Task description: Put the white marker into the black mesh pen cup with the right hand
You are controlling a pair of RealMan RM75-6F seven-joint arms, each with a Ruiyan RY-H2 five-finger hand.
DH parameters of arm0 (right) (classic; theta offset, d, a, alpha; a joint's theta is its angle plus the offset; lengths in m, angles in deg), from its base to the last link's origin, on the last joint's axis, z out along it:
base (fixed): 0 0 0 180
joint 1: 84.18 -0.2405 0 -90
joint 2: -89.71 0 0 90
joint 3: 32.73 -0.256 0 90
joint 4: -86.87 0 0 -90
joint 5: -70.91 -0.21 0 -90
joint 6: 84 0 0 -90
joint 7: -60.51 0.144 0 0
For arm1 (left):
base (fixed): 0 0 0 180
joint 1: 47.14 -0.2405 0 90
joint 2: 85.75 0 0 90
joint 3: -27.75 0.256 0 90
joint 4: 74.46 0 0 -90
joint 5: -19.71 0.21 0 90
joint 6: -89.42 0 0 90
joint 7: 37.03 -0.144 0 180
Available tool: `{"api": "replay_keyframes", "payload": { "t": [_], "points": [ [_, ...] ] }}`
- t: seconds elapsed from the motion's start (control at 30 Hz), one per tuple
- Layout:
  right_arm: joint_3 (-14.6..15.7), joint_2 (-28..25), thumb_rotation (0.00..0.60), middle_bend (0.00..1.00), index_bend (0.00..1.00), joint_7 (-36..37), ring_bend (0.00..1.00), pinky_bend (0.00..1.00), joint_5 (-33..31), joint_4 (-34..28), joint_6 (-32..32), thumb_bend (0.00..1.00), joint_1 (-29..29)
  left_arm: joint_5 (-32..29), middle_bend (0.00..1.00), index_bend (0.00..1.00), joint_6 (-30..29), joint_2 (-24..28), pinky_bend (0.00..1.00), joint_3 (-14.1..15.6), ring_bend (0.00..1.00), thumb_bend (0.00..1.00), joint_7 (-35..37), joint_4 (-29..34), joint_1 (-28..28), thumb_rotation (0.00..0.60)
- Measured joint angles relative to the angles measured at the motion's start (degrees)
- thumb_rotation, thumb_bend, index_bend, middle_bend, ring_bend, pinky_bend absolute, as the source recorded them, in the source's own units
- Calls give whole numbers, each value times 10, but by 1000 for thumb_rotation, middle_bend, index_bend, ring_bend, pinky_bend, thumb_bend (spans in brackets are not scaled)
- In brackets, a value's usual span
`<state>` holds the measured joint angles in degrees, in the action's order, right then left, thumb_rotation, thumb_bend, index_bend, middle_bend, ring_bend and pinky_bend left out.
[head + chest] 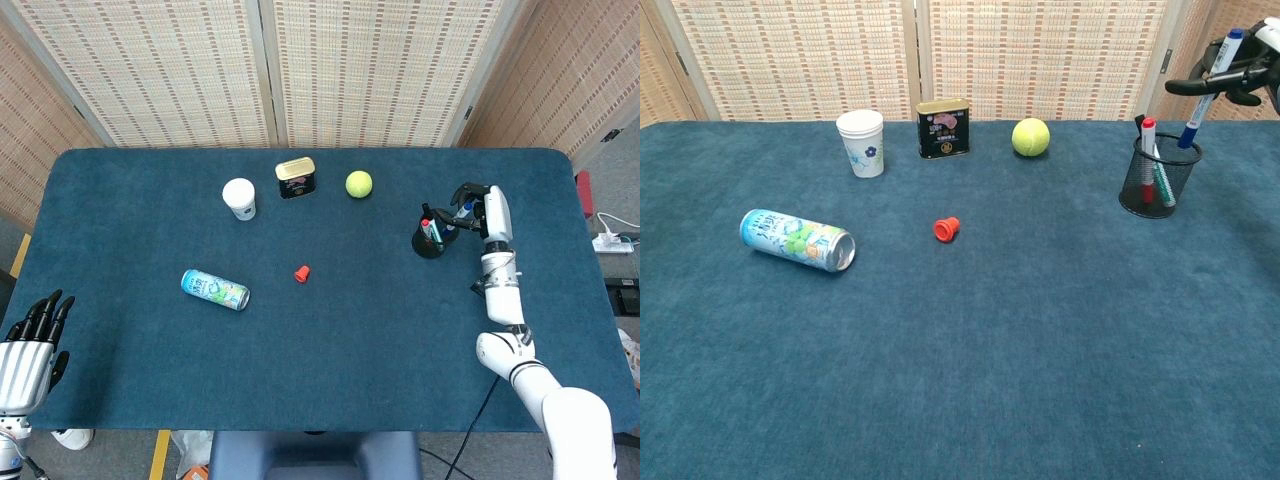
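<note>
The black mesh pen cup (1157, 180) (430, 241) stands at the table's right, with a red-capped pen and other pens in it. The white marker (1210, 85), blue-capped, leans to the right; its lower end is inside the cup's rim and its cap points up beside my right hand (1243, 70) (477, 208). That hand pinches the marker's upper part from the right of the cup, one finger stretched out to the left. My left hand (27, 343) hangs off the near left table edge, fingers apart and holding nothing.
A yellow tennis ball (1031, 137), a dark tin (943, 127) and a white paper cup (861, 143) line the back. A red cap (946, 229) lies mid-table and a drink can (797, 240) lies on its side at the left.
</note>
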<state>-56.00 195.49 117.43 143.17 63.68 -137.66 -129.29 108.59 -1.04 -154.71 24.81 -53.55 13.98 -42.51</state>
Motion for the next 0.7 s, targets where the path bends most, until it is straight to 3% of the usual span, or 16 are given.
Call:
{"api": "replay_keyframes", "payload": {
  "t": [0.47,0.57,0.63,0.7],
  "points": [
    [38,33,600,605,835,69,673,992,19,88,42,46,-1,-15,38,91,13,-6,338,-5,104,302,-8,-7,4,600],
    [47,36,600,545,682,69,479,928,25,94,42,46,2,-17,39,91,16,-6,338,-4,104,302,-10,-8,5,600],
    [56,36,600,414,517,69,288,787,32,95,41,45,5,-18,38,91,17,-6,338,-4,104,301,-10,-7,5,600],
    [64,36,600,335,416,66,185,670,38,98,37,45,7,-17,39,91,16,-6,338,-4,104,302,-9,-7,5,600]
  ]
}}
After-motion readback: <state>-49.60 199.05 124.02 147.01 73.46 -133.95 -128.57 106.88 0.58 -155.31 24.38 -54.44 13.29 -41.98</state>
